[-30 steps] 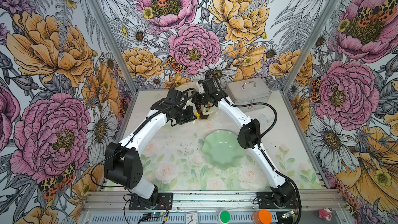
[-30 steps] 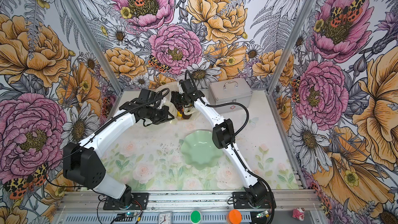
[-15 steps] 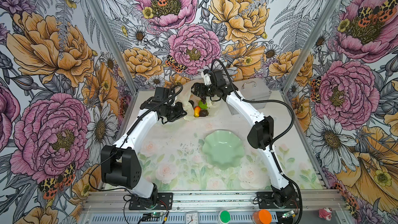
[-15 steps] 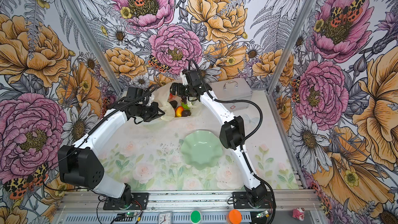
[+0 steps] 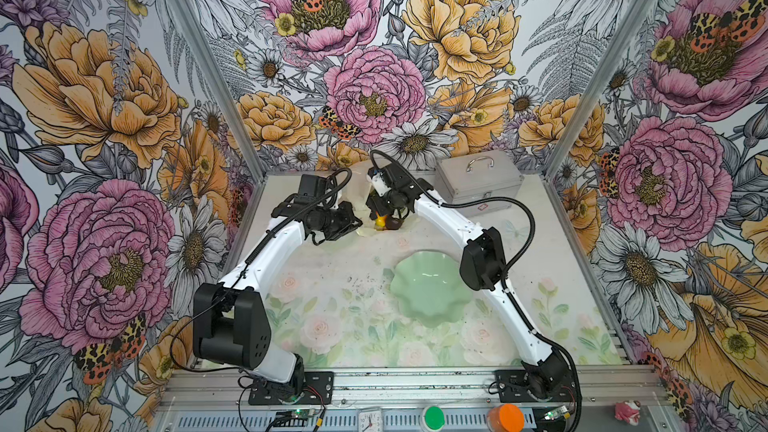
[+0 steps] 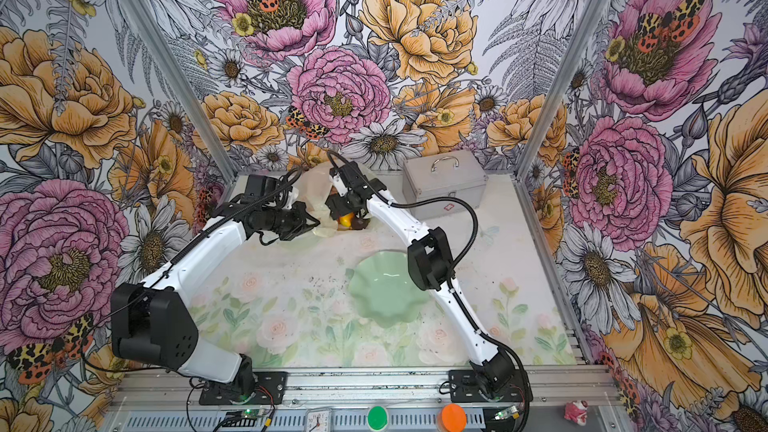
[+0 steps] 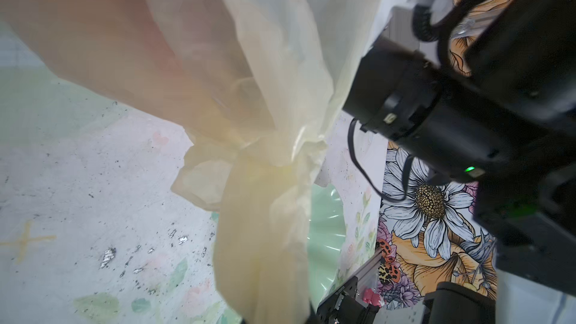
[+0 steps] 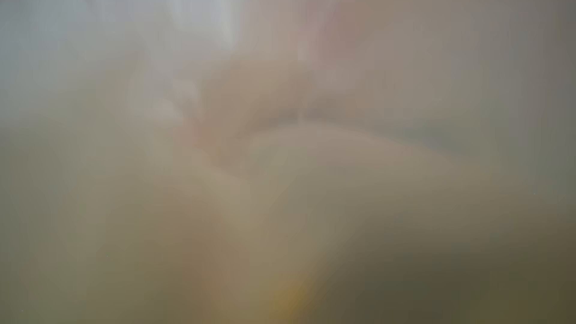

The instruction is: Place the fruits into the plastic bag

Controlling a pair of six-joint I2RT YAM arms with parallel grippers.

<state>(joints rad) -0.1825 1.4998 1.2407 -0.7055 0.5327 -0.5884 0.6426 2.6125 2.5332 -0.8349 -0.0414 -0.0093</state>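
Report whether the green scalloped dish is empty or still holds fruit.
Empty. In both top views the dish shows only bare green glaze; the only fruits in view lie farther back, at the plastic bag.

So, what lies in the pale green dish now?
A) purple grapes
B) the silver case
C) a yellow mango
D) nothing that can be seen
D: in both top views the dish shows only its bare green inside, although the right arm covers one edge of it.
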